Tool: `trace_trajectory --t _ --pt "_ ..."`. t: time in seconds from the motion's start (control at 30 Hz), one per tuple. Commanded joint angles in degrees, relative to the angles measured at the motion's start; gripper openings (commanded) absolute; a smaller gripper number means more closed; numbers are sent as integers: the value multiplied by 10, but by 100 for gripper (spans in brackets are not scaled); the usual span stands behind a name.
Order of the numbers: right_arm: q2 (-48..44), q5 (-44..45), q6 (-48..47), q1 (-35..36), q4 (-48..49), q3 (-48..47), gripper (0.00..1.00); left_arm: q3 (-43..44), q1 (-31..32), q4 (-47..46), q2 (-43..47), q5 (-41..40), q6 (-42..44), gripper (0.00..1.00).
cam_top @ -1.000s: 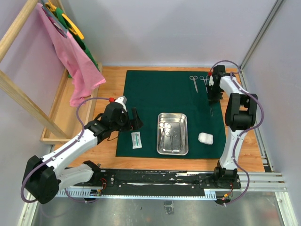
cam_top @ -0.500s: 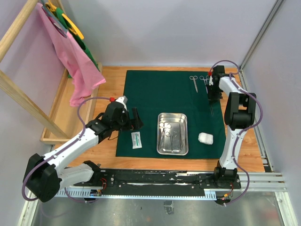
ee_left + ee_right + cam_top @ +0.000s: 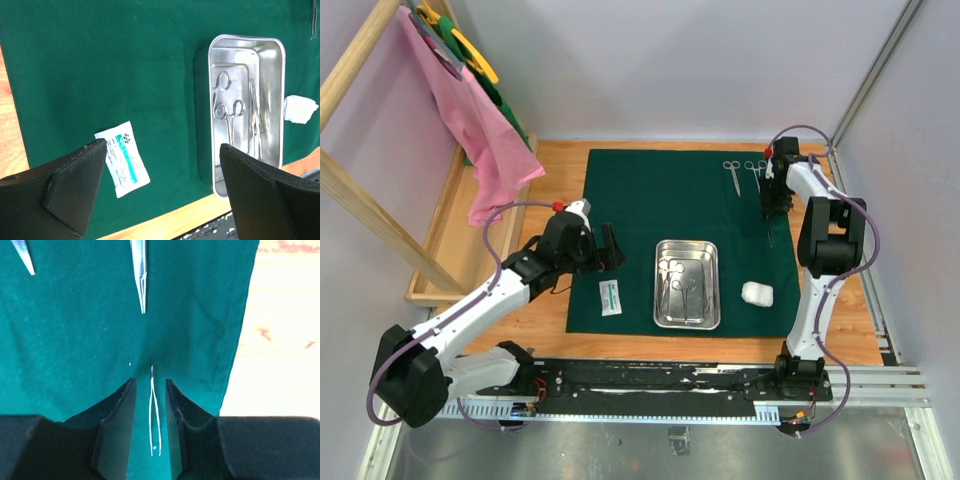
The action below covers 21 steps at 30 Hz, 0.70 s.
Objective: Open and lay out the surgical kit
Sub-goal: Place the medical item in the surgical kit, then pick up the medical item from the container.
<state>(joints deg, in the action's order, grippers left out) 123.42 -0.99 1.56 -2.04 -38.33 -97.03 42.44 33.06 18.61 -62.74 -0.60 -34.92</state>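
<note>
At the right edge of the dark green cloth wrap (image 3: pixel 75 340), your right gripper (image 3: pixel 151 382) stands slightly parted, with slim steel tweezers (image 3: pixel 154 415) lying flat between its fingers (image 3: pixel 117 410). Your left gripper (image 3: pixel 162 145) hangs spread wide and empty above the cloth, just behind the small white packet (image 3: pixel 122 157) and left of the rectangular shiny steel tray (image 3: pixel 246 38).

The steel tray (image 3: pixel 270 65) is glossy, the green cloth (image 3: pixel 650 200) matt, the table (image 3: pixel 558 165) wood.
</note>
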Motion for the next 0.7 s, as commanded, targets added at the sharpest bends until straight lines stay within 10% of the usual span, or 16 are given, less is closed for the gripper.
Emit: trace_trajectory --t 0.0,0.67 --pt "-84 18 20 25 3 16 32 26 -5 -4 -9 -15 7 99" --pt "-419 62 266 383 -12 343 35 -3 -5 -16 53 4 5 99"
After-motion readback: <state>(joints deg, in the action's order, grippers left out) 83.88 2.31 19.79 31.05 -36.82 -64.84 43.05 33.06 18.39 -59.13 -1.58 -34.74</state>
